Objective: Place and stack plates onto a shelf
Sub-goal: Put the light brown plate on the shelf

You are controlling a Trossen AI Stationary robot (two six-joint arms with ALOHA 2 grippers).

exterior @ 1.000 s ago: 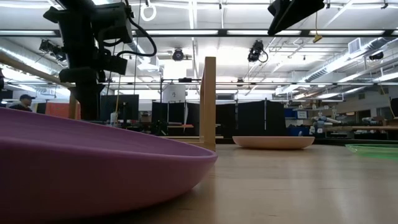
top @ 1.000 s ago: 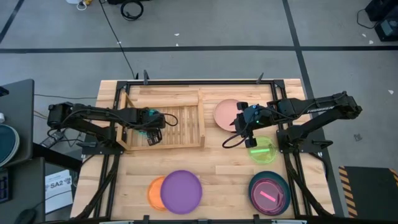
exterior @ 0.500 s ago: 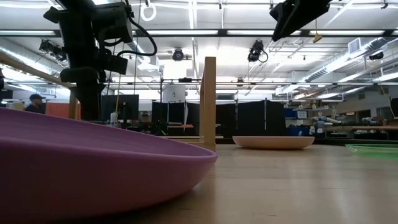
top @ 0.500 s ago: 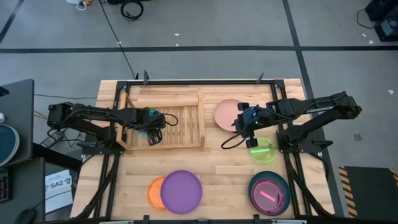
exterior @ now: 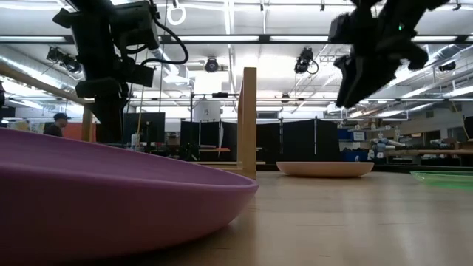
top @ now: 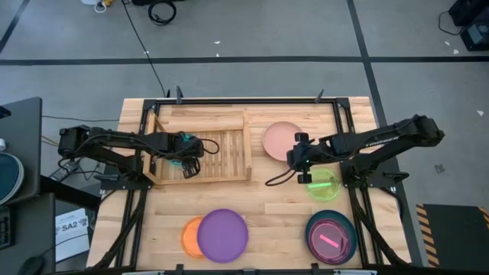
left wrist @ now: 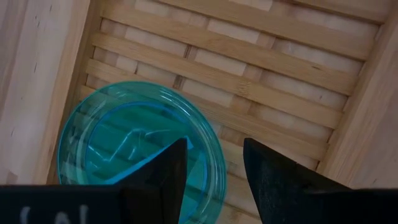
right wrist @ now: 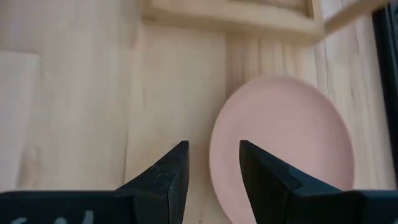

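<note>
1. As far as I can tell, only the blue plate (left wrist: 140,152) sits on the shelf (top: 229,145); left claw (left wrist: 214,168) hovers spread above it.
2. Right claw (right wrist: 213,171), spread and empty, hangs by the pink plate (top: 281,140); the rest wait on the counter (top: 283,210).

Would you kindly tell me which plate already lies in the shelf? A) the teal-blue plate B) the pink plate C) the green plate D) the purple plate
A: the teal-blue plate lies on the slats of the shelf beneath the left pincer, while the pink plate, purple plate and green plate are on the tabletop.
</note>
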